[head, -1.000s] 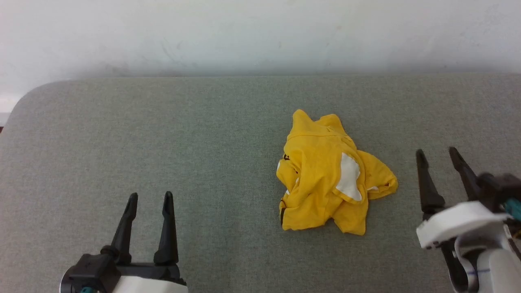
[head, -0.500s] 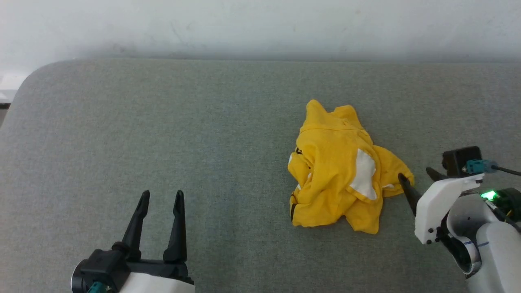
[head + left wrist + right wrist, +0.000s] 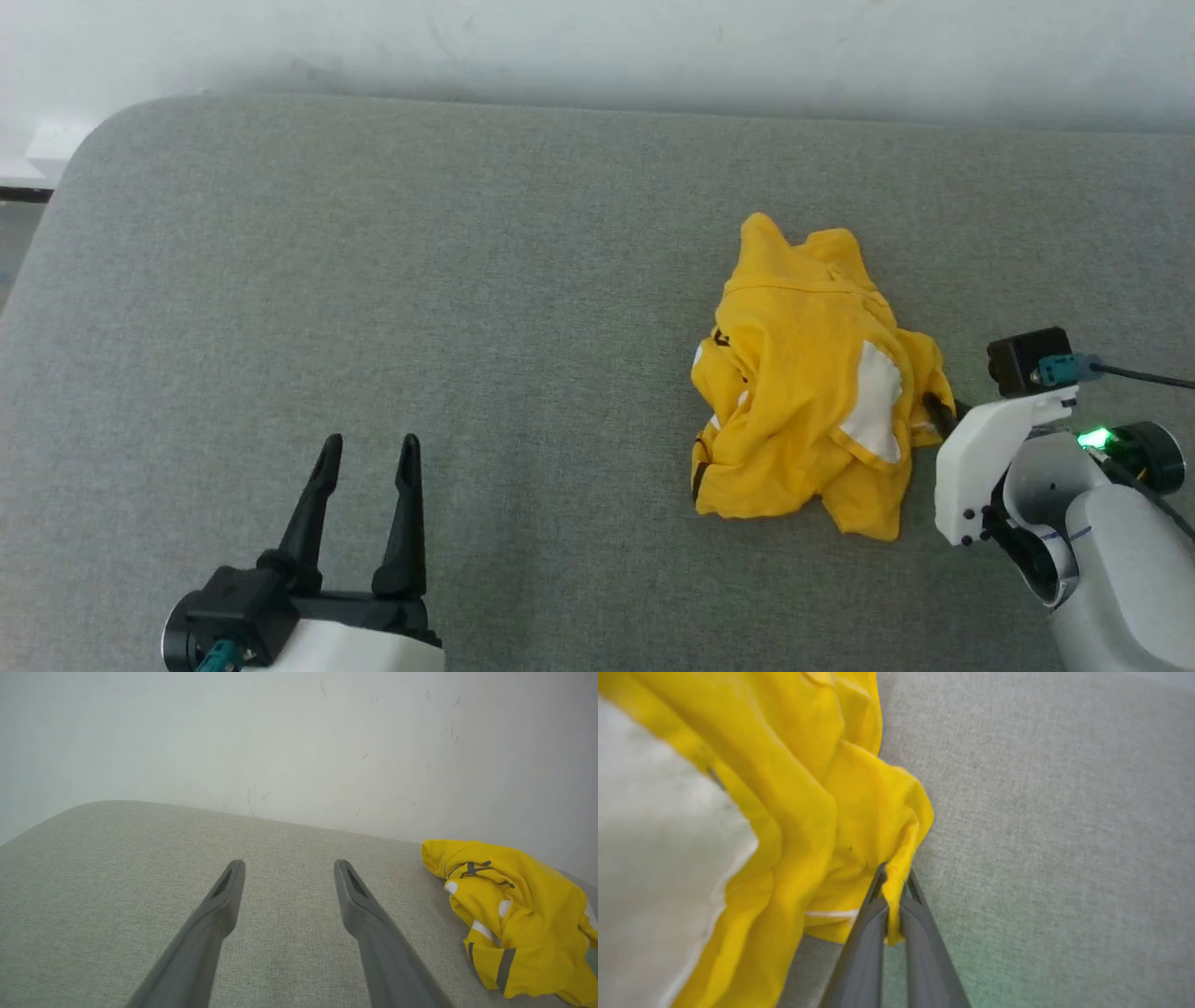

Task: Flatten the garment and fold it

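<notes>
T-shirt lies in a crumpled yellow heap on the right half of the gray table, with a white patch of its print turned up and nothing flat yet. I have my right pincer pressed together on a fold of cloth at the side of the heap nearest that arm. The wrist view shows yellow fabric squeezed in its closed tip, low against the table. I judge that grip is there to give me 1 edge to lift or drag, so the heap can open out. My left pincer hangs spread wide over bare table, well apart from the T-shirt and holding nothing. I reckon it is parked there until another edge shows. The pinch looks thin, so a hard pull could slip it free.
</notes>
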